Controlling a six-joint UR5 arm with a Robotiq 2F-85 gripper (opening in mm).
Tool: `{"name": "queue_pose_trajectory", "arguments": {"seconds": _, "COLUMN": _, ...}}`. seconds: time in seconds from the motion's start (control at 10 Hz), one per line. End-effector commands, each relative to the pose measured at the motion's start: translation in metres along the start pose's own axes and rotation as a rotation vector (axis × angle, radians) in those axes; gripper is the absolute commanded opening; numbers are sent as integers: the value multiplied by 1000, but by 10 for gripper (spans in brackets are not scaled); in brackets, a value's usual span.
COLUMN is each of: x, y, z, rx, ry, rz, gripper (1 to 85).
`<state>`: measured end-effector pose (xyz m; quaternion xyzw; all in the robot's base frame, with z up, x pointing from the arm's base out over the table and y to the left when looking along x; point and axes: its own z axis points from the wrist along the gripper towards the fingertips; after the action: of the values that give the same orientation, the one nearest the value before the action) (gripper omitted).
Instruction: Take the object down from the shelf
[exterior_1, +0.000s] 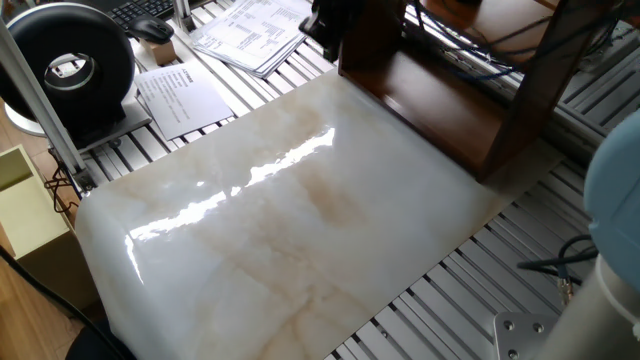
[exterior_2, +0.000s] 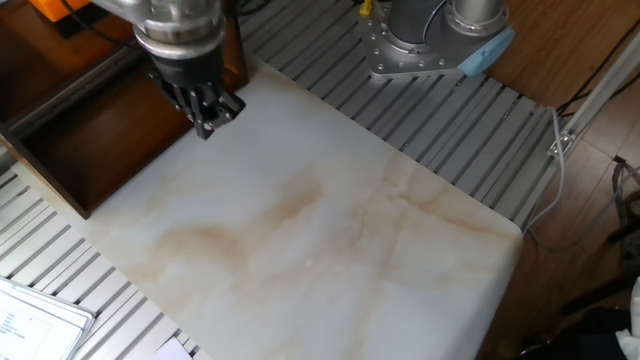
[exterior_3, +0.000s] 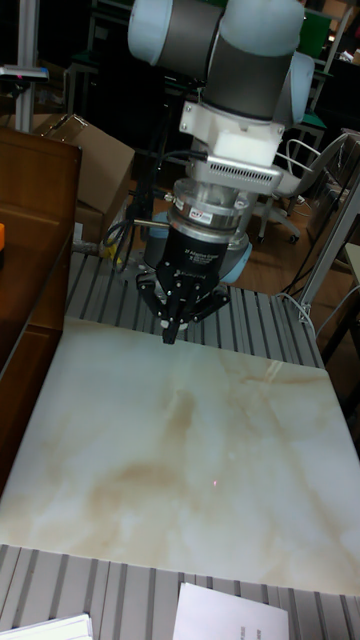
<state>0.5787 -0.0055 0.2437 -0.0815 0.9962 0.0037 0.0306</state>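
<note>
Tall fixed view: the gripper (exterior_3: 172, 328) hangs above the far edge of the marble slab (exterior_3: 190, 460), pointing down, just beside the shelf (exterior_3: 35, 240). Its fingers (exterior_3: 168, 332) are drawn together with no visible gap and carry nothing.

Other fixed view: the gripper (exterior_2: 207, 115) sits over the slab corner nearest the shelf (exterior_2: 90, 150), its fingertips close to the lower board's front edge. The object (exterior_2: 55, 8) shows as an orange patch at the top-left corner, on an upper board of the shelf, well apart from the gripper. Its knob is cut off by the picture's edge. The arm's base (exterior_2: 430, 40) is bolted to the slatted table (exterior_2: 470, 130) beyond the slab.

One fixed view: the gripper (exterior_1: 326, 30) is only partly visible at the top edge, beside the shelf's side panel (exterior_1: 372, 35). Papers (exterior_1: 250, 30) and a black round device (exterior_1: 75, 70) lie on the table.
</note>
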Motion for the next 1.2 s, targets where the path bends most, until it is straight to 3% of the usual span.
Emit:
{"name": "queue_pose_trajectory", "arguments": {"seconds": 0.0, "x": -12, "y": 10, "z": -11, "rx": -40, "ry": -41, "rz": -84, "gripper": 153}}
{"name": "queue_pose_trajectory", "arguments": {"seconds": 0.1, "x": -13, "y": 4, "z": -11, "rx": -17, "ry": -45, "rz": -121, "gripper": 183}}
{"name": "queue_pose_trajectory", "arguments": {"seconds": 0.2, "x": -6, "y": 2, "z": -14, "rx": -11, "ry": -21, "rz": -146, "gripper": 207}}
{"name": "queue_pose_trajectory", "arguments": {"seconds": 0.3, "x": 14, "y": -3, "z": -28, "rx": -7, "ry": 26, "rz": -193, "gripper": 257}}
{"name": "queue_pose_trajectory", "arguments": {"seconds": 0.4, "x": 35, "y": -11, "z": -47, "rx": -5, "ry": 62, "rz": -296, "gripper": 370}}
{"name": "queue_pose_trajectory", "arguments": {"seconds": 0.5, "x": 46, "y": -26, "z": -63, "rx": 23, "ry": 71, "rz": -398, "gripper": 400}}
{"name": "queue_pose_trajectory", "arguments": {"seconds": 0.6, "x": 51, "y": -32, "z": -74, "rx": 13, "ry": 70, "rz": -430, "gripper": 413}}
{"name": "queue_pose_trajectory", "arguments": {"seconds": 0.7, "x": 48, "y": -23, "z": -74, "rx": -18, "ry": 52, "rz": -434, "gripper": 420}}
{"name": "queue_pose_trajectory", "arguments": {"seconds": 0.9, "x": 44, "y": -41, "z": -74, "rx": 49, "ry": 53, "rz": -521, "gripper": 453}}
{"name": "queue_pose_trajectory", "arguments": {"seconds": 1.1, "x": 42, "y": -45, "z": -72, "rx": 54, "ry": 55, "rz": -627, "gripper": 507}}
